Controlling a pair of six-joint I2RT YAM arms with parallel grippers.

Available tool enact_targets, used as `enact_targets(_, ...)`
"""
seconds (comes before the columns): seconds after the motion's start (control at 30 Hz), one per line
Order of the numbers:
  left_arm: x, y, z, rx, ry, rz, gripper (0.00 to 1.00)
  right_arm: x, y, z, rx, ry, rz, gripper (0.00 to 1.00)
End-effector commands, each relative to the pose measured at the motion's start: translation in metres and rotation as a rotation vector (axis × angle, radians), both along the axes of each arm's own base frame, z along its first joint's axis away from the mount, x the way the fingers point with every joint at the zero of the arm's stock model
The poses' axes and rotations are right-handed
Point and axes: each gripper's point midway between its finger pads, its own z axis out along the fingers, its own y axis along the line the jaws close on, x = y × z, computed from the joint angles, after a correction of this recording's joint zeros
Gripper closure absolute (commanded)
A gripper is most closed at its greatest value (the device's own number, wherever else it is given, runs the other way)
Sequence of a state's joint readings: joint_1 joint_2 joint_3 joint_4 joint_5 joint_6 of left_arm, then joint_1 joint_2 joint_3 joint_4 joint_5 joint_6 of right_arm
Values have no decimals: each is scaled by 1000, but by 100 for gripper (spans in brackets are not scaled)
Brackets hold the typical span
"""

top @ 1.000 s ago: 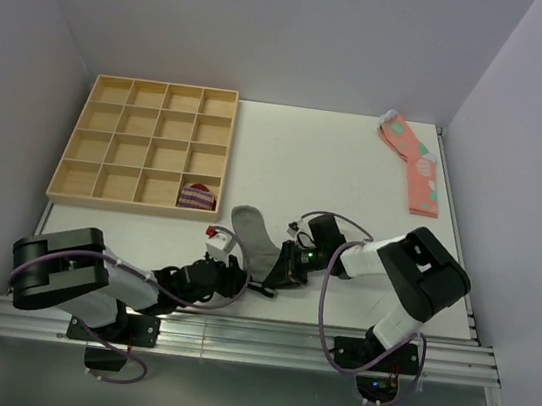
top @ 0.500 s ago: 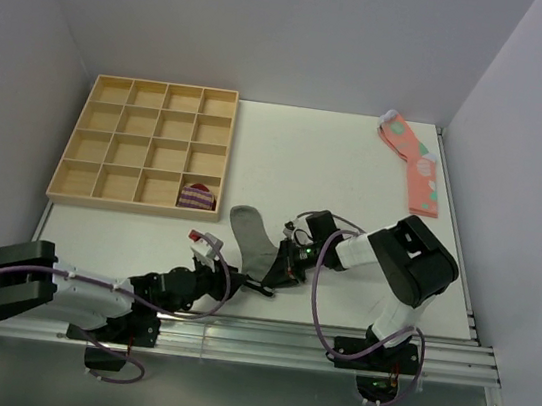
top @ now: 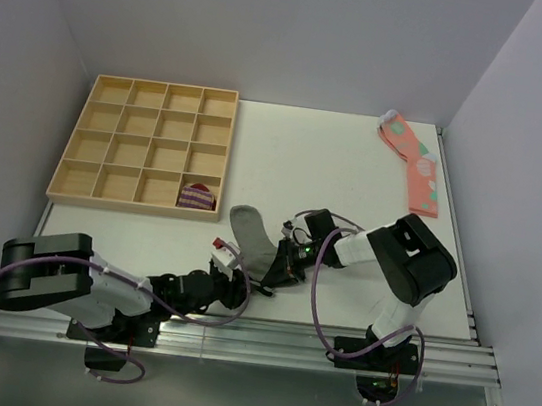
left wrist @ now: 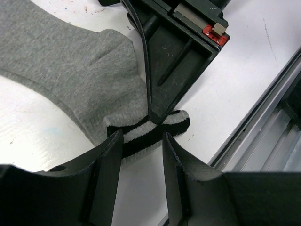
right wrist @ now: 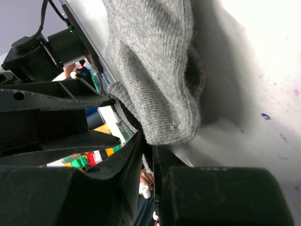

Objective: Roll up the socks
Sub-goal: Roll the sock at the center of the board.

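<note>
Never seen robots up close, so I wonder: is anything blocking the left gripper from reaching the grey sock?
Nothing visible does. The left gripper is open, its jaws on either side of the striped cuff of the grey sock. The right gripper is shut on that cuff just beyond.

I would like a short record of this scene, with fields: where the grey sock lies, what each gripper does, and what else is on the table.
grey sock: unrolled, lying on the table in front of the arms
right gripper: shut on the grey sock at its striped cuff
left gripper: open, one finger on each side of the cuff
wooden tray: far left, with a purple striped bundle in its nearest row
pink socks: far right corner
</note>
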State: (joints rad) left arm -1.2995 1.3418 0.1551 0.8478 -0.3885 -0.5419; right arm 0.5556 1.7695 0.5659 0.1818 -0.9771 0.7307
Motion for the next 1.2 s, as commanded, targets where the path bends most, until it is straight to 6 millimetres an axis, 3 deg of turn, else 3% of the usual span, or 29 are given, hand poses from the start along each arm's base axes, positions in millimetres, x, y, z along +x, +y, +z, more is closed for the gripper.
enact_targets(0.0, 1, -16, 14, -24, -40, -30, 57, -4, -15, -27, -149, 55, -39, 81)
enact_targets(0.53, 7, -8, -15, 84, -34, 34, 60, 0, -19, -22, -145, 47, -29, 80)
enact_targets(0.77, 5, -5, -19, 82, -19, 41, 64, 2, -23, -23, -149, 58, -35, 81)
enact_targets(1.17, -4, -7, -37, 102, 35, 11, 97, 2, -24, -21, -149, 47, -46, 80)
